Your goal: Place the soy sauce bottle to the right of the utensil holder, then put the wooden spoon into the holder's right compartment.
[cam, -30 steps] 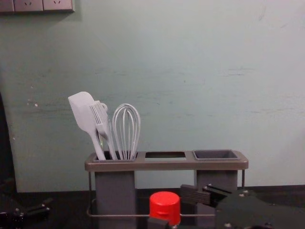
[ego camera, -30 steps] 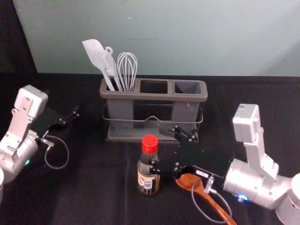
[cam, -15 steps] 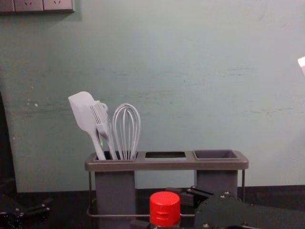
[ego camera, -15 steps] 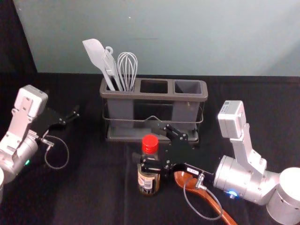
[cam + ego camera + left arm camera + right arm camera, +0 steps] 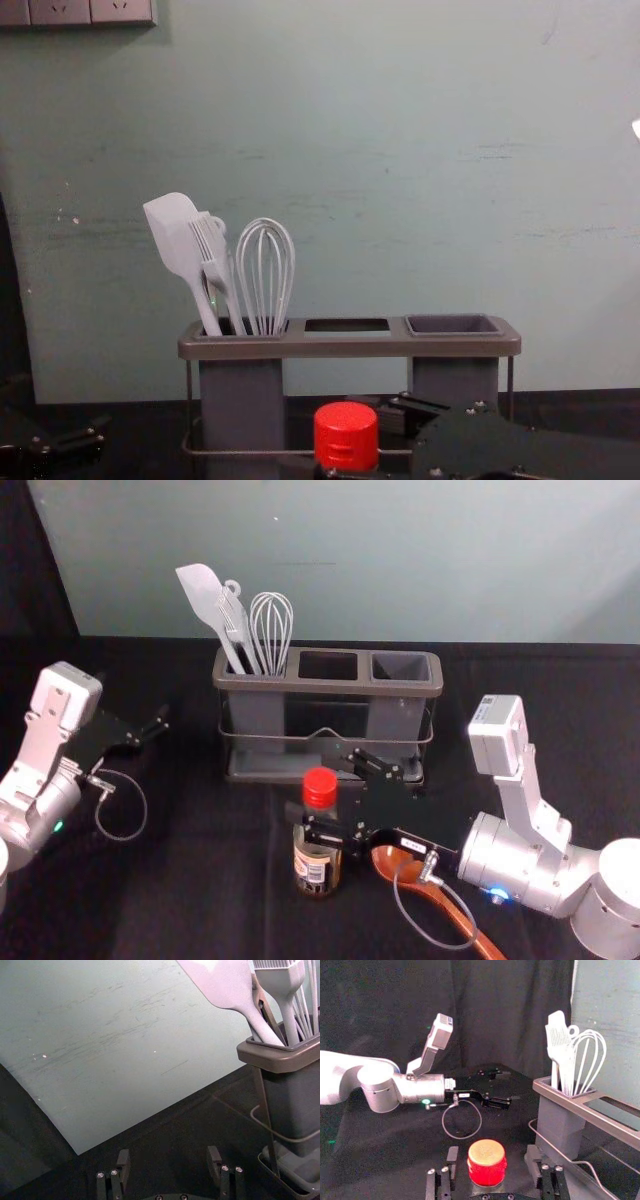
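In the head view my right gripper (image 5: 322, 792) stands open around the neck of the soy sauce bottle (image 5: 316, 868), one finger behind it and one in front. The right wrist view has the bottle's red cap (image 5: 487, 1162) between the spread fingers of my right gripper (image 5: 491, 1162), with gaps at both sides. The bottle is upright in front of the utensil holder (image 5: 330, 688). Beneath the right gripper's arm lies the wooden spoon (image 5: 452, 912), partly covered by it. My left gripper (image 5: 160, 725) is parked at the left, open in the left wrist view (image 5: 169, 1162).
A spatula (image 5: 203, 595), a brush and a whisk (image 5: 271, 630) stand in the holder's left compartment. The holder's right compartment (image 5: 401, 666) holds nothing visible. A wall (image 5: 350, 560) rises behind the dark table.
My right gripper has moved left, bringing its fingers from the bottle's right side to around its neck. The bottle, spoon and left arm have stayed put.
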Tool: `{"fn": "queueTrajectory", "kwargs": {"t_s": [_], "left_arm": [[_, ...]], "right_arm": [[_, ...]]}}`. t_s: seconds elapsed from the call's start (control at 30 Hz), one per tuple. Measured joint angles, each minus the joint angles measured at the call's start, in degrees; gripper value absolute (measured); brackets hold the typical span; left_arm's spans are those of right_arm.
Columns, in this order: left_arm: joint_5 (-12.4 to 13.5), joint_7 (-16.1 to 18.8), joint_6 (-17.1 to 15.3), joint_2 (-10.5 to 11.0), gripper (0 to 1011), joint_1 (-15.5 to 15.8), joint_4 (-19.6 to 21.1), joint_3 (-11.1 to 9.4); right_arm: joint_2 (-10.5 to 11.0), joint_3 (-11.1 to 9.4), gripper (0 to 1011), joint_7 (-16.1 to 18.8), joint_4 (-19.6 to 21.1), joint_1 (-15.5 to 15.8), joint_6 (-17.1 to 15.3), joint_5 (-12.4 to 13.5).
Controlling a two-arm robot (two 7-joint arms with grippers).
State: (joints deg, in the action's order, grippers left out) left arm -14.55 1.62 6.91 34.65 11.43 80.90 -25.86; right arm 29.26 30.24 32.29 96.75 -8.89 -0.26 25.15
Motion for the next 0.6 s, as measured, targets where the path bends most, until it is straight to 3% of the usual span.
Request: {"fn": "queueTrajectory", "kwargs": {"t_s": [0.5,0.6], "left_arm": [[0.00,0.00,0.00,0.00,1005,0.00,0.00,0.00],[0.00,0.00,0.00,0.00,1005,0.00,0.00,0.00]], "right_arm": [[0.08,-0.09,426,0.10,0.10,0.08,0.07,0.10],[0.09,-0.09,382,0.11,0.09,0.10,0.07,0.12]]}}
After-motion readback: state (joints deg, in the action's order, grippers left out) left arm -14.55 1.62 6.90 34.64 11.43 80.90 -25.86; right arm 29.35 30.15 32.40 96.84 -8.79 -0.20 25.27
